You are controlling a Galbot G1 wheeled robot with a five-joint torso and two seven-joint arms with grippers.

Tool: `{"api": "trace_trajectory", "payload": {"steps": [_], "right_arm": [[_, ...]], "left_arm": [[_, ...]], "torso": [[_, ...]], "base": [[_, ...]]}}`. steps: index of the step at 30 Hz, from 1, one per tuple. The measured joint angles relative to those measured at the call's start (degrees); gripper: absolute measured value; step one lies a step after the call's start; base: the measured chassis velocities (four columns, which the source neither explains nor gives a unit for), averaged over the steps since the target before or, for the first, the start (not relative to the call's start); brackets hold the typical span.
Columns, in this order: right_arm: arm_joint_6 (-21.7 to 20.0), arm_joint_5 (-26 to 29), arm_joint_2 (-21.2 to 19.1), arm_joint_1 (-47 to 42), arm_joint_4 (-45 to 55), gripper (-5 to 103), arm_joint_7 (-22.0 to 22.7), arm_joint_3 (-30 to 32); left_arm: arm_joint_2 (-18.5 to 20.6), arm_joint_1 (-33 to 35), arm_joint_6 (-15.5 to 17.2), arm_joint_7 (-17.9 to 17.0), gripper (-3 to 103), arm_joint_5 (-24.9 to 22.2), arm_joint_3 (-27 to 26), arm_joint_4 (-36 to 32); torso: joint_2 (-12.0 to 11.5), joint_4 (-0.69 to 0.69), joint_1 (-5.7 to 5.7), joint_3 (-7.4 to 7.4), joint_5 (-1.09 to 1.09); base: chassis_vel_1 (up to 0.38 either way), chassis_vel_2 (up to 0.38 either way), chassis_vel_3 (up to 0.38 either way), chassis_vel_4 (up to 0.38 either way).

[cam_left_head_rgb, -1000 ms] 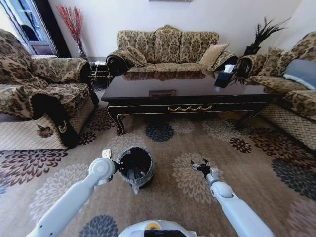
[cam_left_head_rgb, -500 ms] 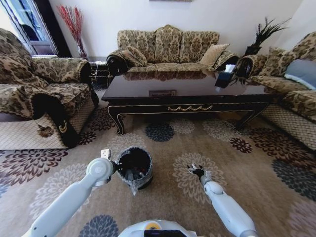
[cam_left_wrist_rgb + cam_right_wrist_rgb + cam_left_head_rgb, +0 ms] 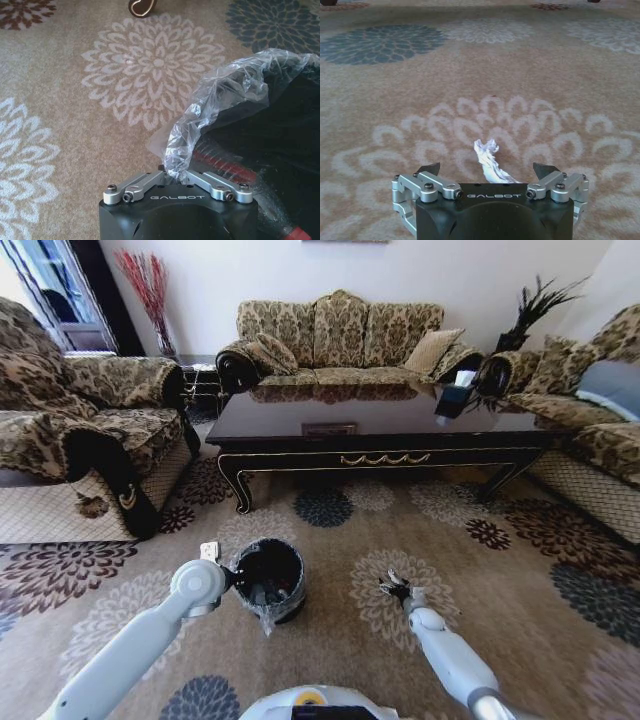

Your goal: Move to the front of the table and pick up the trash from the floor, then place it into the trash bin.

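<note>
My right fingers [image 3: 490, 172] are spread wide, dark tips low over the beige-tan flower-patterned carpet floor [image 3: 480, 75], and between them lies a crumpled scrap of white paper trash [image 3: 487, 160], not pinched by either tip. From my head, the right gripper [image 3: 397, 586] sits over a pale cream flower medallion [image 3: 385, 595], well to the right of the bin. My left fingers [image 3: 175, 175] are pressed together on a fold of the clear plastic liner [image 3: 220, 100] that drapes over the rim of the small round black trash bin [image 3: 280, 145]; something red [image 3: 225, 165] lies inside it. In the head view the left gripper [image 3: 222, 562] is at the bin's left edge [image 3: 268, 580], with my white forearm running back toward me. Beyond the bin stands the long, low, glossy near-black coffee table [image 3: 370, 425] with gold ornament on its front, its surface reflecting the patterned sofa [image 3: 340, 335] behind it.
</note>
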Motion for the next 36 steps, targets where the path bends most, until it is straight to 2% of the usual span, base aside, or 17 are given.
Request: {"api": "trace_trajectory", "payload": {"steps": [1, 4, 7, 8, 10, 11, 13, 14, 17, 20, 23, 26, 28, 29, 30, 36], "right_arm": [[0.1, -0.1, 0.0, 0.2, -0.5, 103, 0.0, 0.0], [0.2, -0.3, 0.2, 0.5, -1.1, 100, 0.4, 0.0], [0.2, -0.4, 0.3, 0.6, -1.3, 85, 0.7, 0.0], [0.2, -0.4, 0.3, 0.6, -1.3, 85, 0.7, 0.0], [0.2, -0.4, 0.3, 0.6, -1.4, 74, 0.7, 0.0], [0.2, -0.4, 0.3, 0.6, -1.4, 74, 0.7, 0.0], [0.2, -0.3, 0.2, 0.5, -1.3, 63, 0.7, 0.0], [0.2, -0.3, 0.2, 0.5, -1.3, 63, 0.7, 0.0], [0.2, -0.3, 0.1, 0.3, -1.3, 47, 0.7, 0.1], [0.2, -0.3, -0.1, 0.0, -1.2, 41, 0.7, 0.1], [0.2, -0.4, -0.4, -0.6, -0.4, 25, 0.7, 0.1], [0.1, -0.4, -0.4, -0.8, -0.1, 19, 0.7, 0.1], [0.0, -0.4, -0.5, -1.0, 0.2, 9, 0.7, 0.1], [0.0, -0.4, -0.5, -1.1, 0.3, 9, 0.7, 0.1], [0.0, -0.4, -0.6, -1.2, 0.5, 3, 0.8, 0.1], [-0.1, -0.3, -1.1, -2.0, 2.0, 0, 0.9, 0.3]], "left_arm": [[0.0, 0.1, 0.0, 0.0, 0, 0.1, 0.0, -0.1], [0.0, 0.2, 0.0, 0.1, 0, 0.1, 0.0, -0.2], [0.3, 0.2, 0.0, 0.1, 0, 0.2, 0.0, -0.2], [0.3, 0.2, 0.0, 0.1, 0, 0.2, 0.0, -0.2], [0.5, 0.0, 0.0, 0.2, 0, 0.2, 0.0, -0.2], [0.6, -0.2, 0.0, 0.2, 0, 0.2, 0.0, -0.2], [0.5, -0.2, 0.0, 0.2, 0, 0.2, 0.0, -0.2], [0.5, -0.2, 0.0, 0.2, 0, 0.2, 0.0, -0.2], [0.2, 0.1, 0.0, 0.3, 0, 0.2, 0.0, -0.4], [0.1, 0.3, 0.0, 0.3, 0, 0.4, 0.0, -0.5], [0.1, 0.7, 0.0, 0.3, 0, 0.6, -0.2, -0.6], [0.1, 0.8, 0.0, 0.3, 0, 0.7, -0.3, -0.7], [0.1, 0.9, 0.0, 0.3, 0, 0.7, -0.3, -0.8], [0.1, 0.9, 0.0, 0.3, 0, 0.7, -0.3, -0.8], [0.1, 0.9, 0.0, 0.3, 0, 0.7, -0.3, -0.9], [-0.1, 1.3, 0.0, 0.3, 0, 0.9, -0.3, -1.1]], "torso": [[0.0, 0.00, 0.00, 0.00, 0.00], [0.0, -0.01, 0.00, 0.00, 0.00], [0.0, 0.00, 0.00, 0.00, 0.00], [0.0, 0.00, 0.00, 0.00, 0.00], [0.0, 0.00, 0.00, 0.00, 0.01], [0.0, 0.00, 0.00, 0.00, 0.01], [0.0, 0.00, 0.00, 0.00, 0.01], [0.0, 0.00, 0.00, 0.00, 0.01], [0.0, 0.00, 0.00, 0.00, 0.00], [0.0, 0.01, 0.00, 0.00, 0.01], [0.0, 0.00, 0.00, 0.00, 0.01], [0.0, 0.00, 0.00, 0.00, 0.00], [0.0, -0.01, 0.00, 0.00, 0.00], [0.0, -0.01, 0.00, 0.00, 0.00], [0.0, -0.01, 0.00, 0.00, 0.01], [0.0, -0.01, 0.00, 0.00, 0.00]], "base": [[0.000, 0.000, 0.000, 0.000], [0.000, 0.000, 0.000, 0.000], [0.000, 0.000, 0.000, 0.000], [0.000, 0.000, 0.000, 0.000], [0.000, 0.000, 0.000, 0.000], [0.000, 0.000, 0.000, 0.000], [0.000, 0.000, 0.000, 0.000], [0.000, 0.000, 0.000, 0.000], [0.000, 0.000, 0.000, 0.000], [0.000, 0.000, 0.000, 0.000], [0.000, 0.000, 0.000, 0.000], [0.000, 0.000, 0.000, 0.000], [0.000, 0.000, 0.000, 0.000], [0.000, 0.000, 0.000, 0.000], [0.000, 0.000, 0.000, 0.000], [0.000, 0.000, 0.000, 0.000]]}}
